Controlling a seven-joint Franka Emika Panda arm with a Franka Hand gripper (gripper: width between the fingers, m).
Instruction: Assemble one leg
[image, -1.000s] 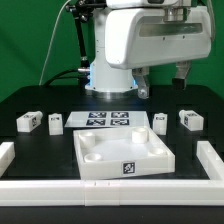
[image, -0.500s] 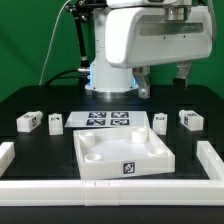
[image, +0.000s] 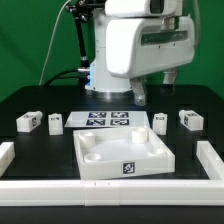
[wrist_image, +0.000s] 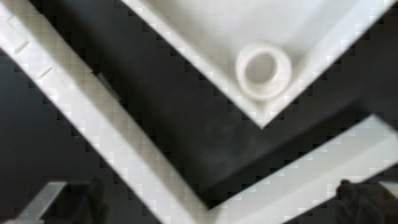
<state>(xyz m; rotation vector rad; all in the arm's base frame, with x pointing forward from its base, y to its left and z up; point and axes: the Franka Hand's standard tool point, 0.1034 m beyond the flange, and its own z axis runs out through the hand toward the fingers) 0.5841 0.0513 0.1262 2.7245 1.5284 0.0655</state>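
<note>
Four small white legs with square tags lie on the black table: two at the exterior view's left (image: 28, 122) (image: 55, 122) and two at its right (image: 160, 120) (image: 189, 119). The large white tray-like part (image: 100, 165) sits in the front middle. My gripper (image: 153, 85) hangs high above the table behind the tray, open and empty, well clear of every leg. In the wrist view the gripper (wrist_image: 205, 205) shows only as dark fingertips (wrist_image: 365, 200) at the corners. Beyond them is a corner of the tray-like part with a round socket (wrist_image: 263, 70). No leg shows in the wrist view.
The marker board (image: 108, 120) lies flat between the leg pairs, behind the tray. Low white walls border the table at the exterior view's left (image: 6, 152), right (image: 210, 160) and front (image: 110, 190). The robot's base stands at the back.
The gripper has shifted toward the exterior view's left and slightly down. The legs, the tray-like part and the marker board have not moved.
</note>
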